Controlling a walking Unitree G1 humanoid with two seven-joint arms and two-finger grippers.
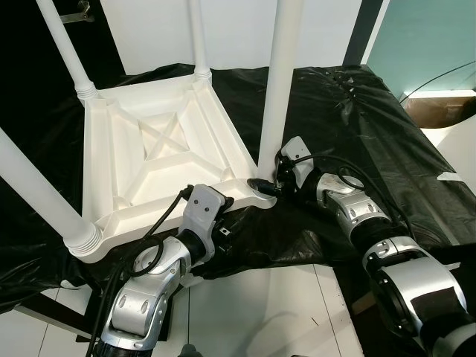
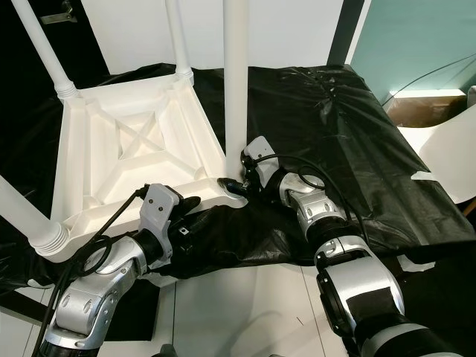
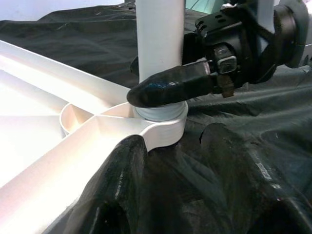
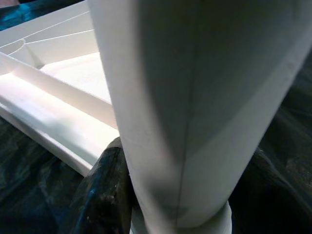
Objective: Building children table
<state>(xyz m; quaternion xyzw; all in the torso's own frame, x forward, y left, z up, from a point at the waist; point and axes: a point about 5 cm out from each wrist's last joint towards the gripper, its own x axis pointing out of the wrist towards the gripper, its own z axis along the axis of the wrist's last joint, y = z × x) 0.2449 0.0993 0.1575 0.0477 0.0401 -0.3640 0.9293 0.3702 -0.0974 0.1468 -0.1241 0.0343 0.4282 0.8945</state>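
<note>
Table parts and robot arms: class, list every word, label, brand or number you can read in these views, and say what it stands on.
None can be read.
The upturned white tabletop and its legs carry no print.
The small label on the left gripper's wrist housing is too small to read.

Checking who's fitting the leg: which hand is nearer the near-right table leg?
Right. The right hand grips the near-right table leg at its base; the left hand is open and empty next to the tabletop edge.

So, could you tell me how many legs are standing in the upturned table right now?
4. One leg at the near right corner, gripped at its base by the right gripper; one near left; one far left; one far right.
</note>
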